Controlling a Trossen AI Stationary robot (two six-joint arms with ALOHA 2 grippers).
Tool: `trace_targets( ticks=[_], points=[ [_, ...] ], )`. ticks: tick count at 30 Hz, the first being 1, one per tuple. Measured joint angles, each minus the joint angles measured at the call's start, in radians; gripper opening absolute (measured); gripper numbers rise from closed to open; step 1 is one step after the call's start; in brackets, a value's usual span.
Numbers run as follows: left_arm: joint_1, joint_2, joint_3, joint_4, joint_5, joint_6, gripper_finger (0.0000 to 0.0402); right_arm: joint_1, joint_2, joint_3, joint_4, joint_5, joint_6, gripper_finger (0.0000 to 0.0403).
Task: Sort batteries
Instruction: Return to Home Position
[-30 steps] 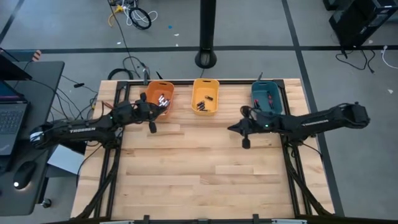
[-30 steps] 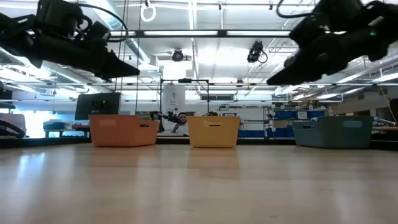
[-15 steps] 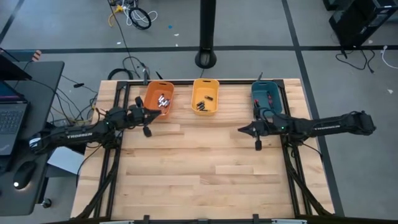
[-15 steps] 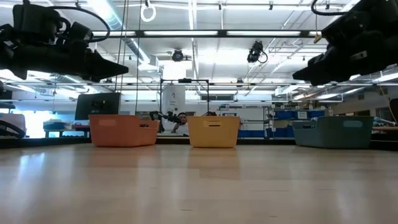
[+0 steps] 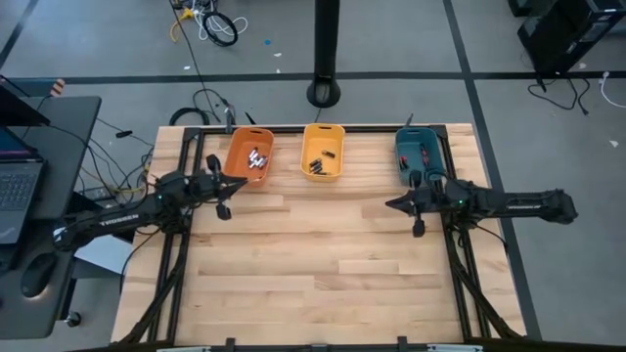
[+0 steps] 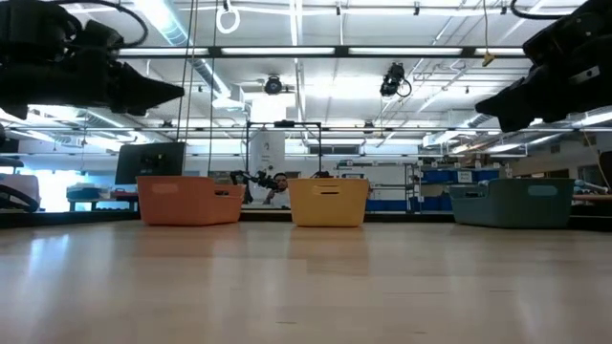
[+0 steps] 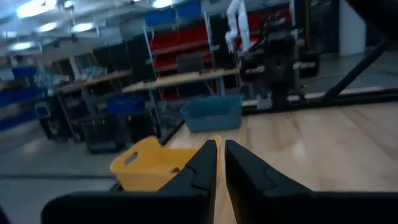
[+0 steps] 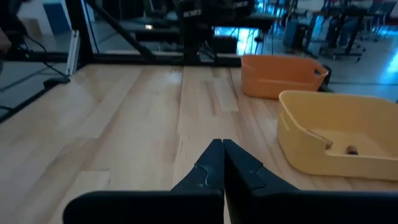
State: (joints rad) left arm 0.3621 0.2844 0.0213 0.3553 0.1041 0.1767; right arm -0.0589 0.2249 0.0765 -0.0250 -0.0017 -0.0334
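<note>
Batteries (image 5: 256, 158), small silvery and dark cylinders, sat in the orange plastic bin (image 5: 248, 132) and the yellow plastic bin (image 5: 323, 127), upper middle of the overhead frame. Left gripper (image 5: 238, 182) hung centre-left, right gripper (image 5: 393, 204) centre-right, both pinched narrow, gripping nothing.

wooden table (image 5: 323, 264): orange bin (image 5: 235, 166), yellow bin (image 5: 321, 135), teal bin (image 5: 403, 156) in a row along far edge (well apart, upright).

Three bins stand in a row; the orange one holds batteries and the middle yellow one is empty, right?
Not quite. The high view shows dark batteries in the yellow bin, so it is not empty. The orange bin does hold silvery batteries.
</note>
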Motion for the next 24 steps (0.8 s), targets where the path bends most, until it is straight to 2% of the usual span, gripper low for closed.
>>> trace_targets(
  ticks=[9, 16, 24],
  points=[
    [-0.104, -0.281, -0.013, -0.211, -0.025, -0.011, 0.0033, 0.049, -0.225, 0.000, -0.169, 0.042, 0.004, 0.0004],
    [-0.207, -0.285, -0.012, -0.273, -0.094, -0.008, 0.0023, 0.140, -0.222, -0.008, -0.134, 0.142, 0.003, 0.0004],
    [-0.252, -0.285, -0.012, -0.261, -0.149, -0.006, 0.0023, 0.163, -0.206, -0.049, 0.010, 0.172, -0.053, 0.0004]
  ],
)
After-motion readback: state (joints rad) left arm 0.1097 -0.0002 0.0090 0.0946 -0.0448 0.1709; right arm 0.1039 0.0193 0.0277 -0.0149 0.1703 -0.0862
